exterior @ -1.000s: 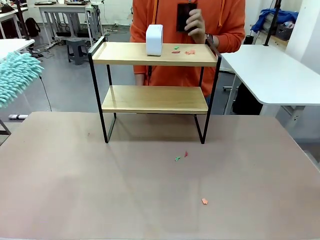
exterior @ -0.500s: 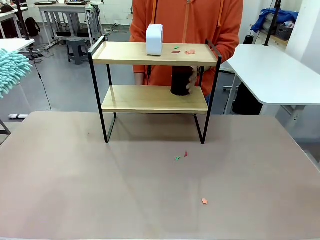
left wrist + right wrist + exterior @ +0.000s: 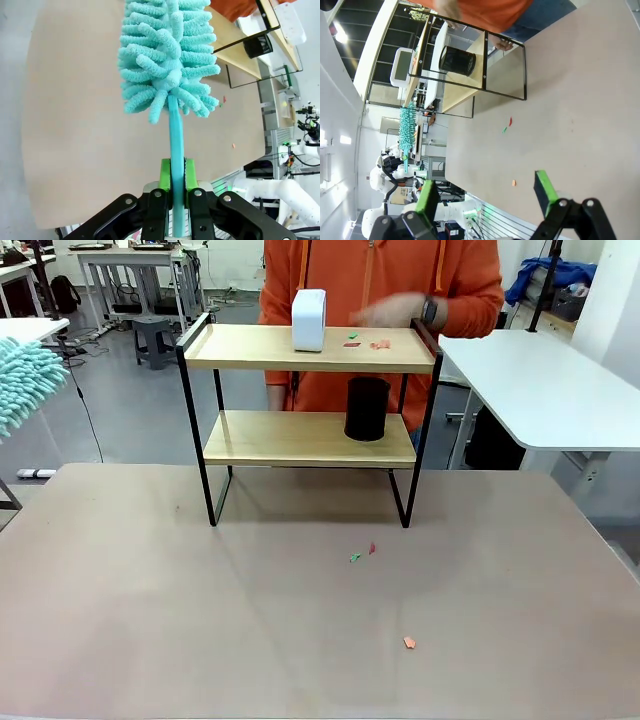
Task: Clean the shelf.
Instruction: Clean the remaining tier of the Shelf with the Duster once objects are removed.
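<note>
Judging by the coloured scraps [image 3: 368,341] on its top board, the shelf [image 3: 300,440] has not been wiped yet. It stands at twelve o'clock on the table [image 3: 150,620], with a white box [image 3: 309,320] on top, a black cup [image 3: 366,408] on the lower board and a person's hand [image 3: 388,310] over the scraps. The left tool [image 3: 174,172] is clamped on the handle of a teal duster [image 3: 30,385] at nine o'clock, well apart from the shelf. The right tool [image 3: 486,190] gapes wide, holding nothing. Small bits [image 3: 362,552] also litter the table.
</note>
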`<state>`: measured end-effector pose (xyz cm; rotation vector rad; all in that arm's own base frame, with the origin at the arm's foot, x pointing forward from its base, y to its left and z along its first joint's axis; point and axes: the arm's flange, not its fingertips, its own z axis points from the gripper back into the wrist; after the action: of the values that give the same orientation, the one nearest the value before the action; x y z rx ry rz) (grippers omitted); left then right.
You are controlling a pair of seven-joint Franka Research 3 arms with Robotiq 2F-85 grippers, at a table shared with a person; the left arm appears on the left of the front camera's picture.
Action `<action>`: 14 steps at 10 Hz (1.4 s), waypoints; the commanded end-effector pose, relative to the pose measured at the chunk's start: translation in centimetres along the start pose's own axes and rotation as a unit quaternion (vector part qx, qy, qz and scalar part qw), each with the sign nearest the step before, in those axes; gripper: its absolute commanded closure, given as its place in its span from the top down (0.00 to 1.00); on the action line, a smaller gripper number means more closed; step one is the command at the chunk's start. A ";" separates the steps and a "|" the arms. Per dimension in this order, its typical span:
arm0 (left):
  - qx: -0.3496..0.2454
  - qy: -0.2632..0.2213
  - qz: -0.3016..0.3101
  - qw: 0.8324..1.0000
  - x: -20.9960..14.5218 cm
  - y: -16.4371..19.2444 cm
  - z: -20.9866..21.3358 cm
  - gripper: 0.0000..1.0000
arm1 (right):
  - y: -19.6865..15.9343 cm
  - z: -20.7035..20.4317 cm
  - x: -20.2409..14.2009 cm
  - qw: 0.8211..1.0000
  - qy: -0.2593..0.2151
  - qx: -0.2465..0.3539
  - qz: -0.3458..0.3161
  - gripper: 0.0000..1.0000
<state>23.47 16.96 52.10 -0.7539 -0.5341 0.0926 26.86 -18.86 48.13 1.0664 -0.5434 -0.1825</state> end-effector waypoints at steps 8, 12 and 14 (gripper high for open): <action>-0.003 -0.002 -0.007 1.000 -0.3 0.1 0.0 0.12 | 0.1 -0.1 0.2 1.000 -0.007 0.008 0.013 1.00; 0.011 0.018 -0.057 0.998 2.7 -10.2 -1.7 0.12 | 0.1 -0.1 0.2 1.000 -0.007 0.008 0.013 1.00; 0.038 -0.030 -0.092 0.995 7.1 -19.2 -2.6 0.12 | 0.1 -0.1 0.2 1.000 -0.007 0.008 0.013 1.00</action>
<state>25.88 3.89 63.83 -0.6766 -0.6031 -0.0762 26.86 -18.87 48.17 1.0656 -0.5439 -0.1816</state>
